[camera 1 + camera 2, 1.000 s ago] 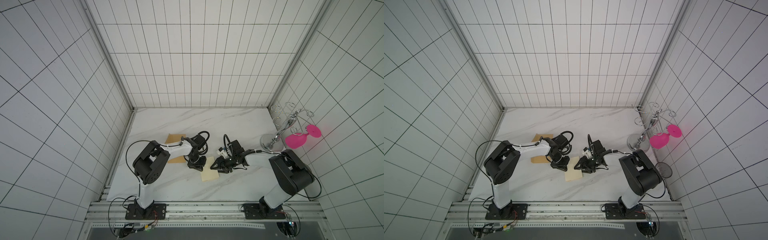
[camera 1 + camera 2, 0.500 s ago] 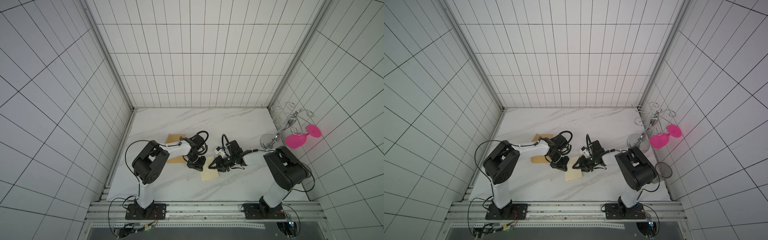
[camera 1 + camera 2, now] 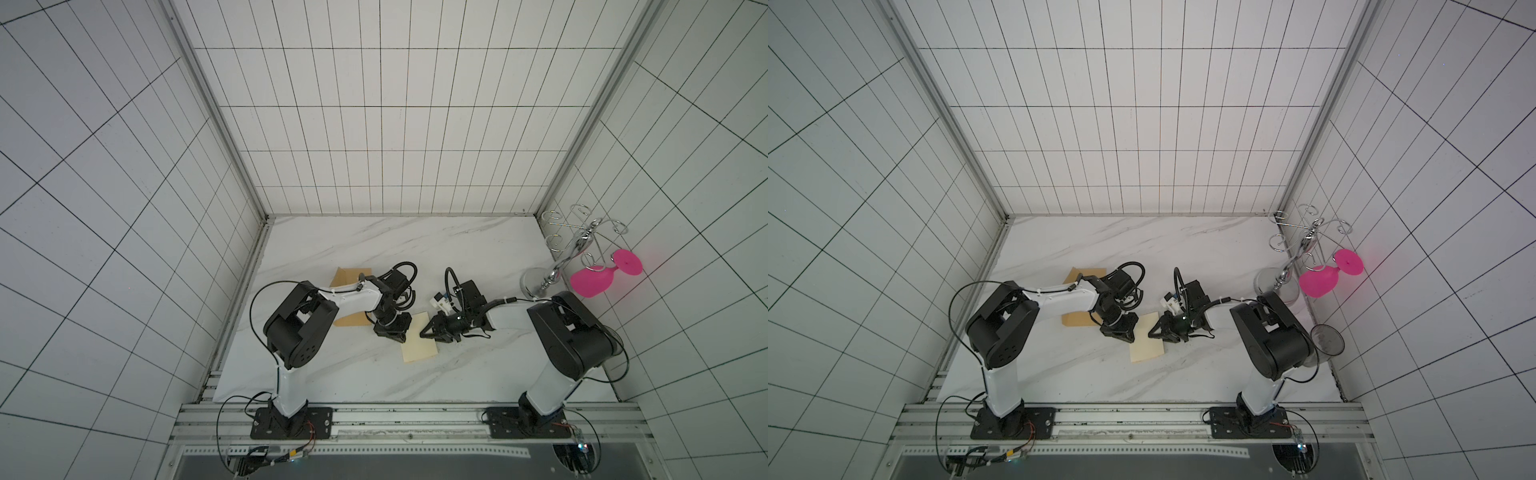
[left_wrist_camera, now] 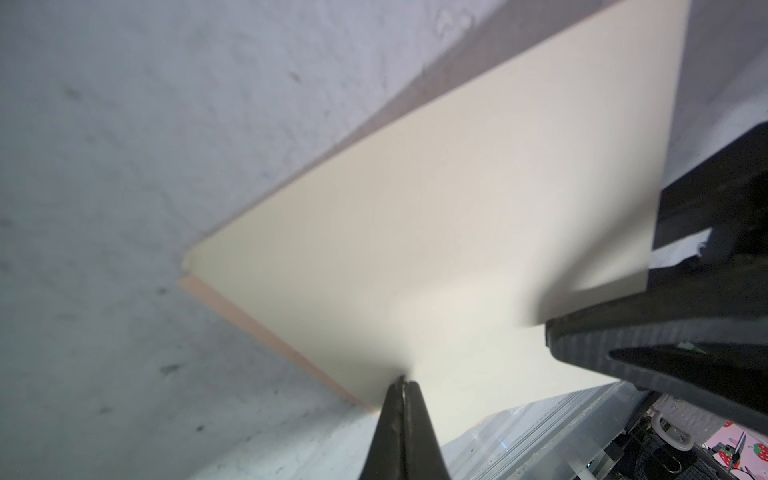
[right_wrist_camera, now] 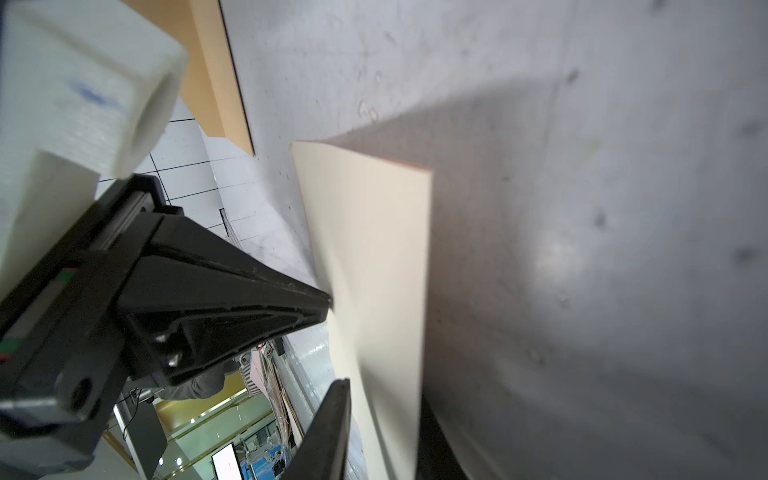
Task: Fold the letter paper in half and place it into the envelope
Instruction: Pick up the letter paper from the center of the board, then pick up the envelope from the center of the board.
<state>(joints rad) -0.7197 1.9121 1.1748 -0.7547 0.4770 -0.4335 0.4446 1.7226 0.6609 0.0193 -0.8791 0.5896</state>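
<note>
White tiled walls closed in a marble counter (image 3: 374,257) on three sides. Near its middle, between the two arms, lay the letter paper (image 3: 419,347), folded double, its cream top layer sitting just short of a peach edge beneath in the left wrist view (image 4: 415,232). The left gripper (image 3: 401,334) stood about midway along the sheet's side nearest the envelope (image 3: 347,280), and its fingers (image 4: 409,415) were pressed together on the paper's edge, which rose a little off the counter and cast a shadow. The right gripper (image 3: 424,333) met the opposite side of the sheet. Its fingers (image 5: 332,415) stood a narrow way apart with the paper's edge running between them, not visibly clamped. The tan envelope lay flat beyond the left arm, partly hidden under it, apart from the sheet. By the right wall stood a wire glass rack (image 3: 557,266) with a pink glass (image 3: 592,280) hanging from it.
</note>
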